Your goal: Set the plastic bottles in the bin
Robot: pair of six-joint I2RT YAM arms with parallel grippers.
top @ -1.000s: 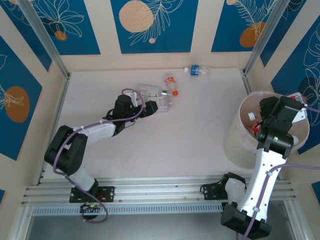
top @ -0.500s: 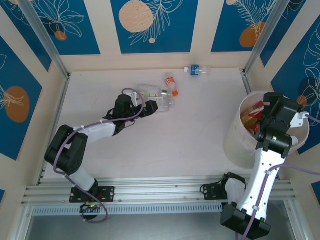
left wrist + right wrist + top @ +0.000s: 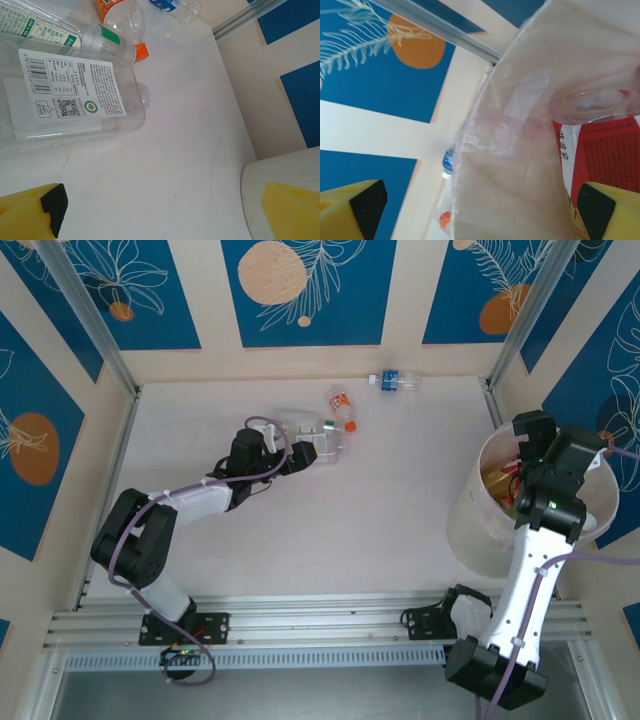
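Four bottles [image 3: 395,380] loose, one bin [image 3: 470,530] (more bottles inside).

light: bright, even, from above | shadows: faint, soft-edged on the desk [image 3: 400,490] just left of the bin [image 3: 470,530] | glare: pale sheen on the clear bottle [image 3: 70,95] well left of the bin | focus: overhead view sharp; bin's inner wall close to right wrist lens soft

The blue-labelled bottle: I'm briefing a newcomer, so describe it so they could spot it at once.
Look at the far edge of the table, along the back wall, right of centre. The blue-labelled bottle lies there on its side, alone. Unlike the orange-capped bottle to its left, it is marked blue.
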